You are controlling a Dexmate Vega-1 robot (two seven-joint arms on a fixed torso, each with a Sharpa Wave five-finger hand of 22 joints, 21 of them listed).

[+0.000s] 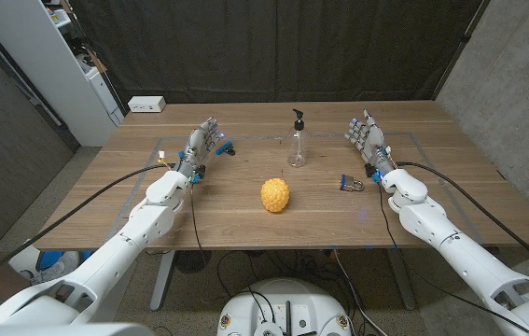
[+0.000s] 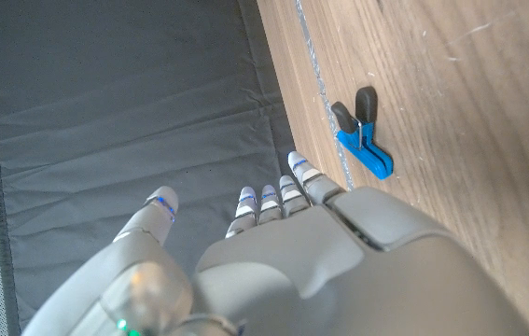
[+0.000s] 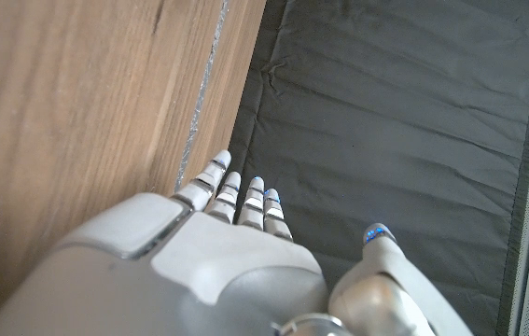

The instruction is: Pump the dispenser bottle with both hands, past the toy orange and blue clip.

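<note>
- Standing upright at the table's (image 1: 105, 210) far middle: the clear dispenser bottle (image 1: 297, 149) with its black pump head (image 1: 297, 118) on top. Nothing touches it.
- Toy orange (image 1: 275, 195), yellow-orange and bumpy, sits nearer the robot than the bottle, slightly to its left and apart from it.
- There are two blue clips. One clip with a metal handle (image 1: 349, 183) lies on the right, just beside the right wrist, between the toy orange and the right arm. The other blue clip (image 1: 226, 147) (image 2: 365, 142), with black tips, lies just beside the left hand's fingertips, near the table's far edge.
- Left hand (image 1: 204, 143) (image 2: 273, 252): holds nothing, fingers straight and spread a little, thumb apart from the rest. It is left of the bottle and well apart from it. Cannot tell from the pictures whether it touches the tabletop.
- Right hand (image 1: 366, 136) (image 3: 217, 261): holds nothing, fingers extended close together, thumb set off to the side. It is right of the bottle and apart from it, roughly level with it in depth.
- Both hands flank the bottle, with the left one farther out.
- A white power strip (image 1: 146, 105) lies on the table at its far left corner. A dark curtain (image 1: 273, 42) hangs behind the table.
</note>
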